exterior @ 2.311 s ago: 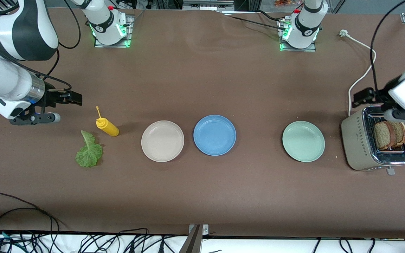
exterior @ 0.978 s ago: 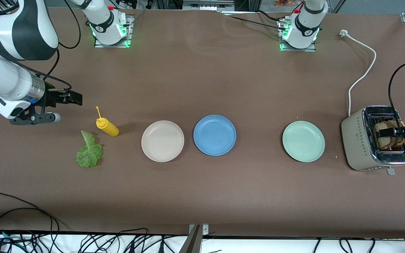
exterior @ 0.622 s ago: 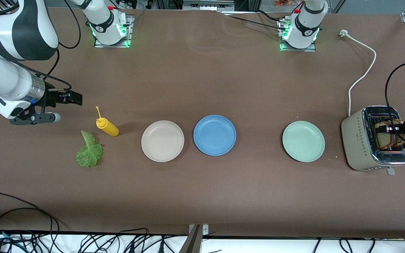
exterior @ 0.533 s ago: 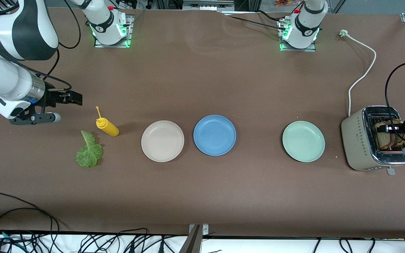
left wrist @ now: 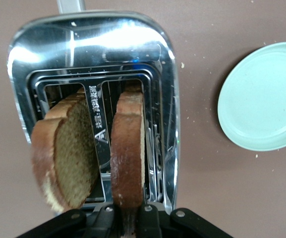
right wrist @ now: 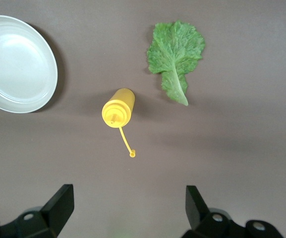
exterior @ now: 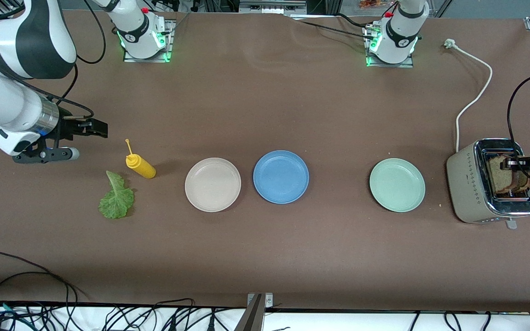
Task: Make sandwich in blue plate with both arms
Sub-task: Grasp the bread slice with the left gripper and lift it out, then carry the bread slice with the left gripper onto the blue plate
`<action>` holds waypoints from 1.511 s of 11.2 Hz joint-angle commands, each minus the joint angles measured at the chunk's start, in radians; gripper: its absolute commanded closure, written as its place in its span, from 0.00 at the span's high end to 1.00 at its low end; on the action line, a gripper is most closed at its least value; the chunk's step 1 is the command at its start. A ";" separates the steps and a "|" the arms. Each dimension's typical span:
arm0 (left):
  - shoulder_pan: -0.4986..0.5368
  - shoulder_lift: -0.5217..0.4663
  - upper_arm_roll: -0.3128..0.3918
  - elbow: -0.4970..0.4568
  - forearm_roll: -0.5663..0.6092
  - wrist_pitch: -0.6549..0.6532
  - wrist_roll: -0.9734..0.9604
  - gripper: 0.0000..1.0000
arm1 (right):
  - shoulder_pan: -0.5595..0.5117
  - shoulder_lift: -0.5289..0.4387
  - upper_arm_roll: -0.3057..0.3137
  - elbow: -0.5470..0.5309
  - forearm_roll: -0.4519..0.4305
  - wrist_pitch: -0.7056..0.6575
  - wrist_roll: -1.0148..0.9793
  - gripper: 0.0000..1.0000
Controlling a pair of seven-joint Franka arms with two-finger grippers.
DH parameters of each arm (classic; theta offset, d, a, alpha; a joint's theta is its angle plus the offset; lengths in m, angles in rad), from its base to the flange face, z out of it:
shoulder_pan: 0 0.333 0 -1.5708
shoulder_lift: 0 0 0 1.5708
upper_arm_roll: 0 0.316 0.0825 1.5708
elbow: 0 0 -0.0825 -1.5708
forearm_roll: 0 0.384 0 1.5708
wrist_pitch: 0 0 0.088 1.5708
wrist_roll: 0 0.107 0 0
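Two brown bread slices stand in the toaster (exterior: 469,184) at the left arm's end of the table. My left gripper (exterior: 514,162) (left wrist: 128,218) is shut on the top edge of one slice (left wrist: 128,144), still in its slot. The other slice (left wrist: 66,153) leans in the slot beside it. The blue plate (exterior: 281,177) sits bare mid-table. A green lettuce leaf (exterior: 117,200) (right wrist: 176,52) lies flat near the right arm's end. My right gripper (exterior: 91,128) (right wrist: 128,196) hangs open over the table beside the leaf and holds nothing.
A yellow squeeze bottle (exterior: 141,167) (right wrist: 118,107) stands next to the lettuce. A beige plate (exterior: 213,184) (right wrist: 16,62) and a mint-green plate (exterior: 397,185) (left wrist: 264,96) flank the blue one. The toaster's white cord (exterior: 474,99) runs toward the bases.
My left gripper came down over the toaster and closed its fingers on one bread slice. The right arm has stayed still.
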 commanded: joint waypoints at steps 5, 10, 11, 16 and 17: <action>-0.205 -0.140 -0.080 0.069 0.114 -0.215 0.015 0.00 | -0.003 -0.003 -0.001 0.010 0.019 -0.015 -0.017 1.00; -0.255 -0.093 -0.203 0.097 -0.116 -0.254 -0.054 0.00 | -0.003 -0.003 -0.001 0.010 0.019 -0.015 -0.018 1.00; -0.258 -0.054 -0.203 0.097 -0.219 -0.252 -0.057 0.00 | -0.003 -0.003 -0.001 0.010 0.019 -0.015 -0.018 1.00; -0.364 0.154 -0.203 0.099 -0.577 -0.128 -0.056 0.00 | -0.004 -0.003 -0.001 0.008 0.020 -0.015 -0.018 1.00; -0.362 0.191 -0.203 0.097 -0.666 -0.084 -0.050 0.00 | -0.004 -0.003 -0.001 0.008 0.020 -0.015 -0.018 1.00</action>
